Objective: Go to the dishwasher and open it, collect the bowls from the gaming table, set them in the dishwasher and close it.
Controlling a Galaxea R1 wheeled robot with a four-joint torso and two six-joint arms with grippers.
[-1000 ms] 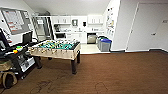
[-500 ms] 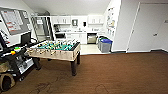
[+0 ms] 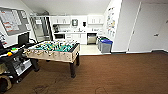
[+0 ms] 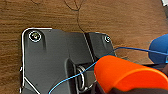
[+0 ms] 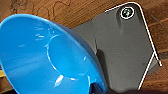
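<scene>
An orange bowl [image 4: 125,72] hangs high above the brown wood floor in the left wrist view, with my left gripper [image 4: 112,89] shut on its lower edge. A bright blue bowl [image 5: 50,55] shows its inside in the right wrist view, held by my right gripper [image 5: 98,89]. That blue bowl [image 4: 160,48] also shows beside the orange one in the left wrist view. Far ahead in the head view, the stainless dishwasher [image 3: 91,38] sits under the white kitchen counter. I cannot tell whether its door is open. The gaming table is ahead on the left.
A table-football table [image 3: 53,51] stands ahead on the left. A dark desk [image 3: 11,58] with a monitor lines the left wall. Blue and grey bins [image 3: 105,45] stand right of the kitchen opening. A white door [image 3: 150,27] is on the right. Brown floor [image 3: 117,72] stretches ahead.
The whole head view has shifted slightly, with the table-football table and kitchen a little nearer, so the camera has moved forward. Nothing in the room itself has moved.
</scene>
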